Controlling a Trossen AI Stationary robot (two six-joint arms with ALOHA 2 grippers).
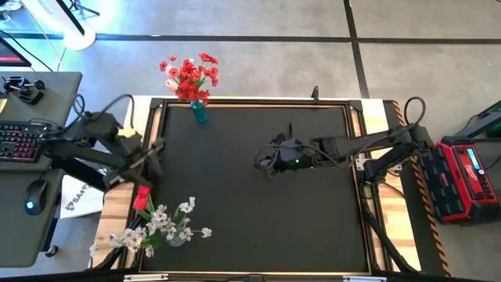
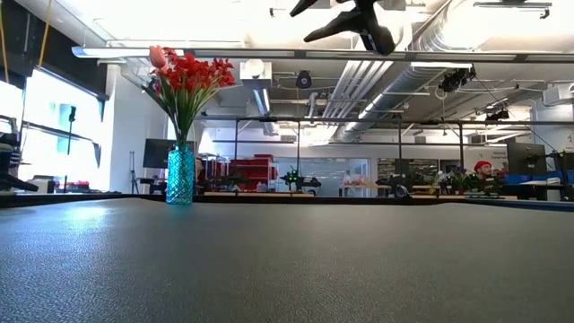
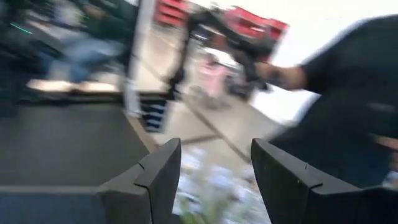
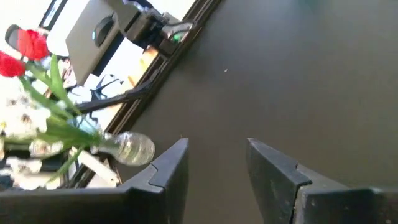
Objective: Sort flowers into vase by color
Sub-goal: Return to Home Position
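A blue glass vase [image 1: 199, 110] [image 2: 179, 175] stands at the mat's far edge and holds a bunch of red flowers [image 1: 190, 72] [image 2: 185, 76]. Near the mat's near left corner, a clear glass vase [image 1: 177, 236] [image 4: 127, 147] holds white blossom sprays [image 1: 166, 223] and a red tulip bud [image 1: 142, 197] [image 4: 26, 45]. My left gripper [image 1: 159, 147] [image 3: 216, 162] is open at the mat's left edge, above and beyond that vase. My right gripper [image 1: 263, 163] [image 4: 217, 155] is open and empty, raised over the mat's middle; it shows at the top of the low view [image 2: 359, 18].
The black mat [image 1: 313, 219] has a raised frame [image 1: 356, 157] around it. A desk with a keyboard [image 1: 17, 142] and a mouse [image 1: 31, 205] stands to the left. A red case [image 1: 463, 178] lies to the right. Cables run along the table's right side.
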